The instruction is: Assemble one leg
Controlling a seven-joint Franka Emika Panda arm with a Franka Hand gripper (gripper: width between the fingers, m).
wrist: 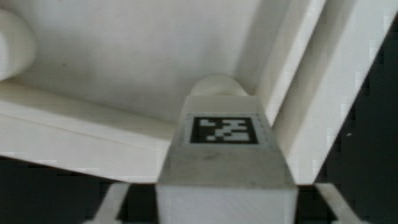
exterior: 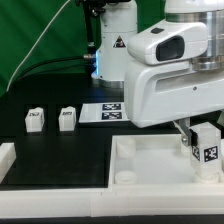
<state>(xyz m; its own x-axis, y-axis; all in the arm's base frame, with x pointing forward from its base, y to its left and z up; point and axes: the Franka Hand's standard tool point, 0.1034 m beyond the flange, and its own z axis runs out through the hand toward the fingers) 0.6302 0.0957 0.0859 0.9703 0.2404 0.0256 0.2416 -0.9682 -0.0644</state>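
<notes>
My gripper is shut on a leg, a stubby white block with a black-and-white tag, and holds it upright over the right corner of the large white tray-like part. In the wrist view the leg fills the middle between my fingers, its tip close to a corner wall of the tray. I cannot tell whether the leg touches the tray. Two more legs stand on the black table at the exterior view's left.
The marker board lies behind the tray near the arm's base. A white rail runs along the table's front edge and left side. My gripper and the held leg hide the tray's far right part.
</notes>
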